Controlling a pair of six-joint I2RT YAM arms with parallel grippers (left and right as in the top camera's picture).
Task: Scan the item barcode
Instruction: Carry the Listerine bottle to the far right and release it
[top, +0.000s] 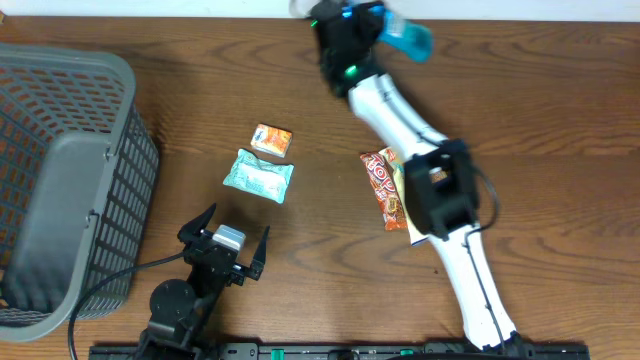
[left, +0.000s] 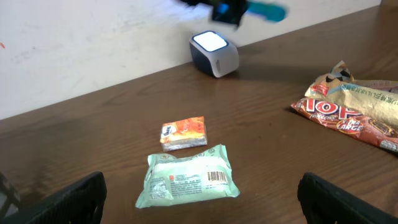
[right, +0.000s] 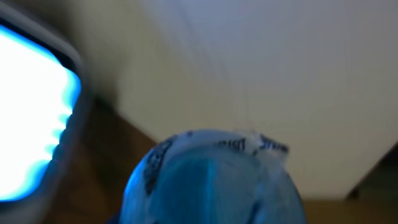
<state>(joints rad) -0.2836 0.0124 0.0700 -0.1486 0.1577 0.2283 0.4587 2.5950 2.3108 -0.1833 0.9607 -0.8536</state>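
Blue item shows at the bottom of your R wrist cam, blurred, clamped in the right gripper (top: 380, 28) at the far edge of the table (top: 560, 120), close to the lit scanner (left: 213, 53). Left gripper (top: 232, 238) hangs w/ jaws spread wide, empty, near the mint packet (top: 258, 175) & orange pack (top: 272, 139).

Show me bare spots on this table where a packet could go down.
Widest: the bare wood right of the right arm. Also the strip between the basket and the mint pouch, and the gap between that pouch and the red wrapper. Crowded: the orange packet sits close by the pouch; the wrapper lies by the arm.
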